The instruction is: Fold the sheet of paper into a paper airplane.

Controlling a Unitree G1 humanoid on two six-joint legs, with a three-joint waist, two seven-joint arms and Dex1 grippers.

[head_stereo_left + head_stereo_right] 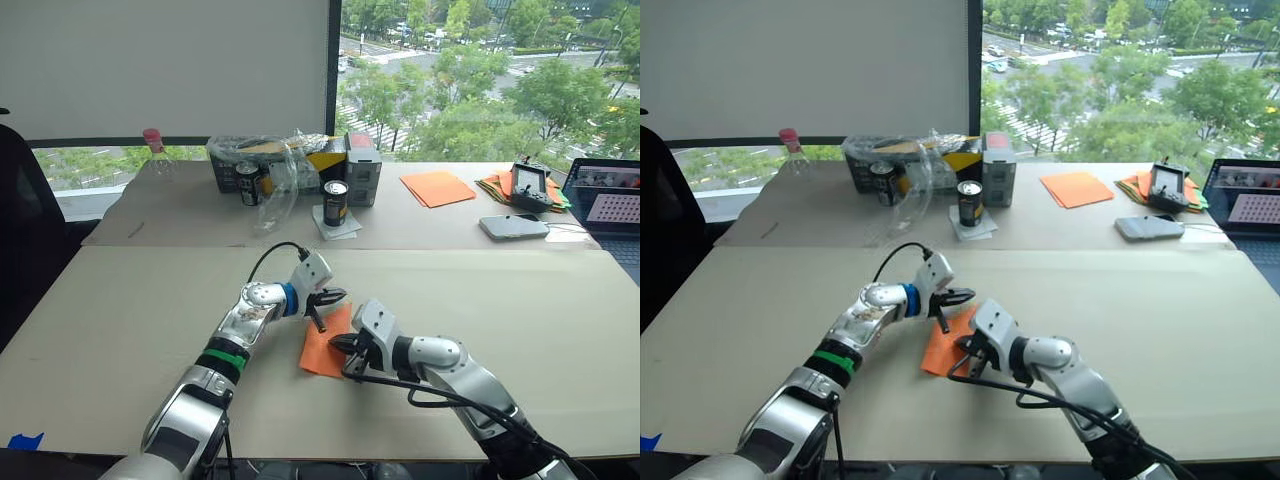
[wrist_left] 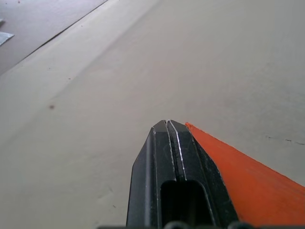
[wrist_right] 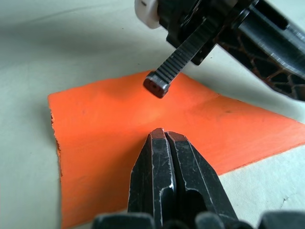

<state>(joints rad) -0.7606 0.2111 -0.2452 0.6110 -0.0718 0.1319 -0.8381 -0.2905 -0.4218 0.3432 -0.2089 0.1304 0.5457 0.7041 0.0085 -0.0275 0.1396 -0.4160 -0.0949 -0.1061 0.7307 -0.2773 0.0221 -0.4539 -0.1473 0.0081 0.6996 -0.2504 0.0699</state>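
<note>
Sheet of paper (image 3: 119, 138) lies flat on the worktop (image 1: 520, 320), under both pincers. Thin, light, limp stock; likely slides, so pin it, then lift an edge. Right pincer (image 3: 164, 136) closed, empty. Left pincer (image 2: 167, 125) closed beside its edge.

Bright daylight comes from the window (image 1: 480, 70) behind the table (image 1: 120, 320); shadows are soft, and wrist views blur near the fingers.

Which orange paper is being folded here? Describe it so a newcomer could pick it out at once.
On the near table, look between the two grippers: the sheet of paper lies flat there. Unlike the orange sheet and the multicoloured paper pile on the far table, it sits right under the robot's arms.
</note>
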